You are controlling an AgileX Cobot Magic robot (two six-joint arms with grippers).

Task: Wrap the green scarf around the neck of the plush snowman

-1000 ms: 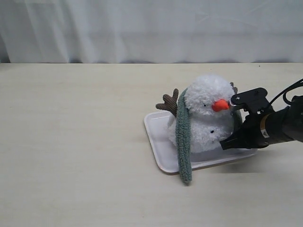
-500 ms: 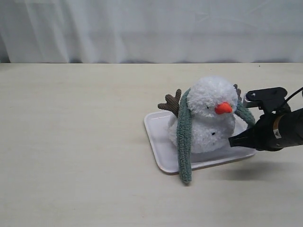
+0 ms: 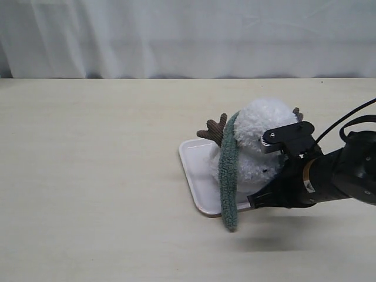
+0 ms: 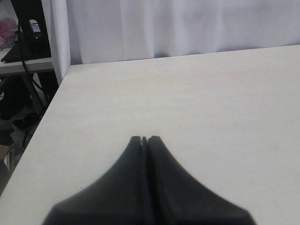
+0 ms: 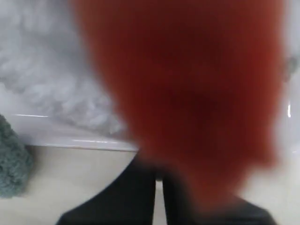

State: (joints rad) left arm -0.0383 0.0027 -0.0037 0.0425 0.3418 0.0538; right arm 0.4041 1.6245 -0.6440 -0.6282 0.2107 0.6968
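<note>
Right gripper: the fingers are seen drawn together with only a thin slit between them, and nothing is seen held. The tips are partly lost behind the blurred orange nose.
Left gripper: closed on nothing, held over bare table, and not shown in the exterior view.
Change: half a second ago the right arm was kept to the right of the plush snowman. It has now been swung across the front, so the face is covered in the exterior view.
Green scarf: draped down the snowman's side on the left of the exterior view, with its long end hung past the tray rim onto the table, as before. The other end, shown earlier beside the head, is now hidden by the arm.
Meaning: the snowman's neck is judged not yet wrapped. The hanging end is probably being approached so it can be pulled across the front.
</note>
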